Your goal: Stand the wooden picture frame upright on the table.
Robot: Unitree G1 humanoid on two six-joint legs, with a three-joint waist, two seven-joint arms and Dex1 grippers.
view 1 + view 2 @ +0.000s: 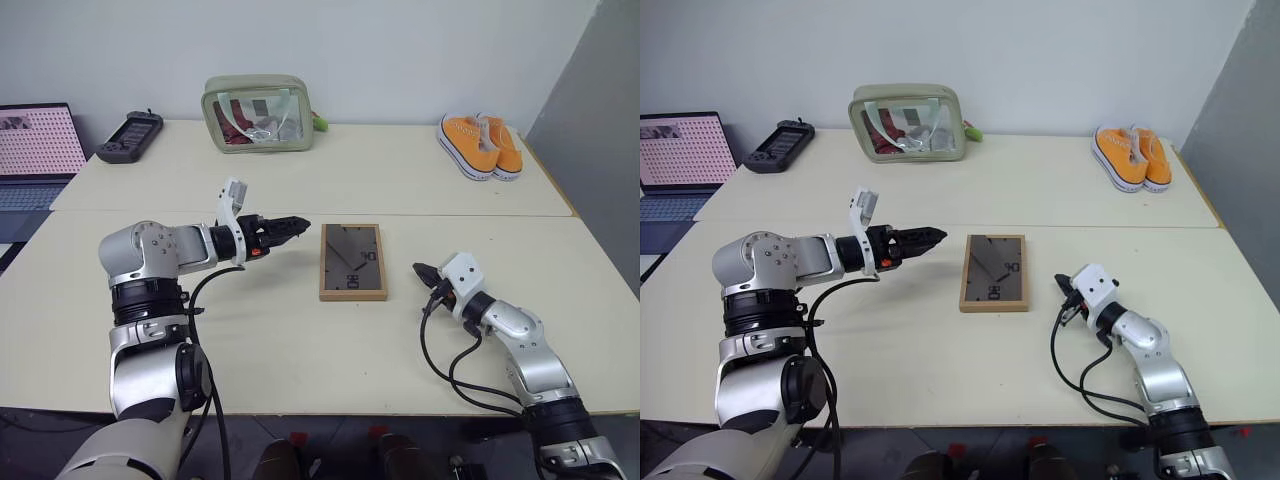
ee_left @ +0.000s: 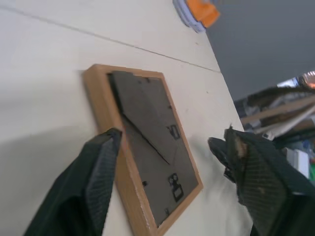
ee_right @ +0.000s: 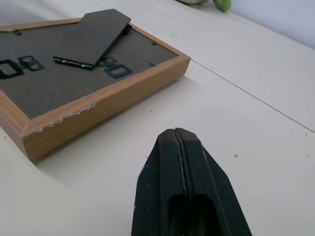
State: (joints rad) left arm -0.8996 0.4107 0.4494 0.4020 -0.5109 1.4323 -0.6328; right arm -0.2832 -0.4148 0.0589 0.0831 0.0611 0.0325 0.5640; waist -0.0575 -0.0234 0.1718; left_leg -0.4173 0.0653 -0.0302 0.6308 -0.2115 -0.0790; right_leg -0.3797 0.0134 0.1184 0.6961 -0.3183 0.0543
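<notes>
One thing matters here: the wooden picture frame [image 1: 353, 262], which lies face down near the middle of the head views, just below the seam that crosses the table [image 1: 300, 340]. Its dark back faces up, and in the right wrist view the fold-out easel stand [image 3: 93, 37] is lifted a little off that back, hinged near the middle.

The left hand [image 1: 288, 228] hovers to the left of the frame, apart from it, pointing toward its upper left corner. Its fingers [image 2: 93, 187] stand spread wide in the left wrist view, grasping nothing. The right hand [image 1: 428, 274] sits lower right of the frame, near its right edge but not touching, with its fingers [image 3: 179, 187] pressed together and empty.

Judging by its look, the frame is light and stiff, with a thin wooden rim and probably a glazed front, so it would not take a drop kindly. The pale tabletop appears smooth, so a flat frame is likely to slide when pushed rather than tip. The best hold seems to be across the wooden rim on a long side, since the rim is thick enough for two fingers, while the thin stand looks too flimsy to carry the weight. Bracing the opposite edge with the closed hand should keep it from skating away.
</notes>
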